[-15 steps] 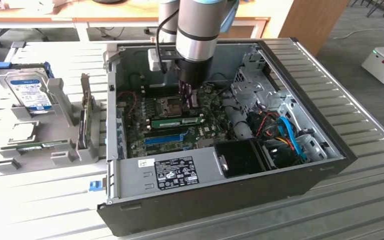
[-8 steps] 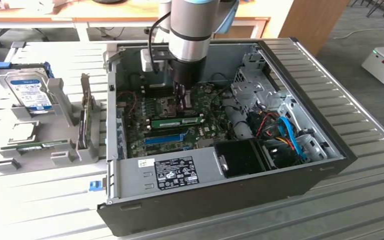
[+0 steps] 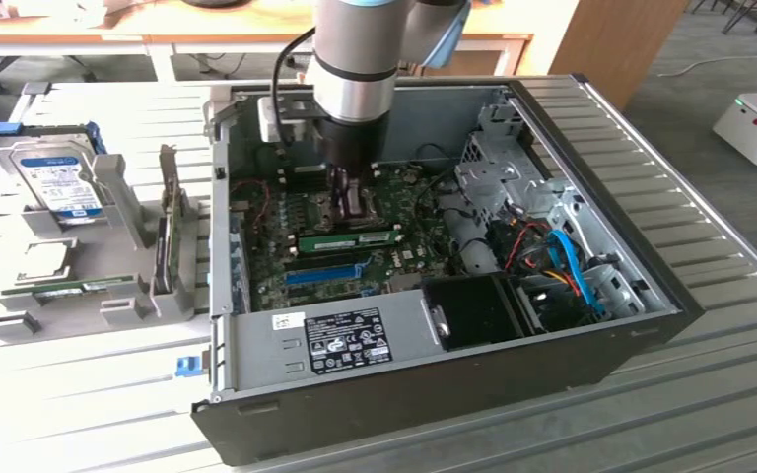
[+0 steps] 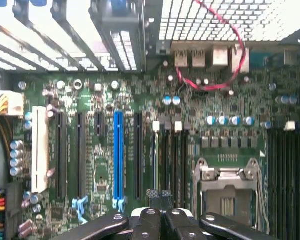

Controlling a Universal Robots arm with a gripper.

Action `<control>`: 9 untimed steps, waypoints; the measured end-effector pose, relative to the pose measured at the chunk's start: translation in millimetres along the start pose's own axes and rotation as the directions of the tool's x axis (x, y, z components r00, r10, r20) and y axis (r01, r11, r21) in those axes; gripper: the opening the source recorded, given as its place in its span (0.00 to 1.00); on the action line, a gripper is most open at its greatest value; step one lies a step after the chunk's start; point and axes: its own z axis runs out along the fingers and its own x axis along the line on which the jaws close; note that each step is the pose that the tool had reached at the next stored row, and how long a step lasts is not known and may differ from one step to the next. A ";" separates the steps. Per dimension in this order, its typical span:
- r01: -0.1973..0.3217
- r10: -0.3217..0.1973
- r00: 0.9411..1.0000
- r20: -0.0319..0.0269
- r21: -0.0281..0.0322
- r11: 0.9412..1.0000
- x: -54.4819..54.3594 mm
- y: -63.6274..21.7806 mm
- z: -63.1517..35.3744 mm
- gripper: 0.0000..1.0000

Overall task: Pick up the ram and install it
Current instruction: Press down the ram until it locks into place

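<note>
Shut tool point(image 4: 161, 200) over motherboard point(image 4: 190, 115)

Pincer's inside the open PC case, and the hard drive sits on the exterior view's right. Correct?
No: the exterior view shows the hard drive on its left, outside the open PC case. The pincer is inside it, as you said.

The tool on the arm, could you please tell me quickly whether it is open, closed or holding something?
Tool: closed above the motherboard, fingers together; nothing visibly held between them.
</note>
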 end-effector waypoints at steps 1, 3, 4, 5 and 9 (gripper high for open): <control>0.000 0.000 1.000 0.000 0.000 1.000 0.1 2.3 0.0 0.11; 0.000 0.000 1.000 0.000 0.000 1.000 0.1 6.6 0.2 0.11; 0.000 0.000 1.000 0.000 0.000 1.000 0.2 8.6 0.3 0.11; 0.000 0.000 1.000 0.000 0.000 1.000 0.2 10.1 0.3 0.11; 0.000 0.000 1.000 0.000 0.000 1.000 0.2 11.0 0.3 0.11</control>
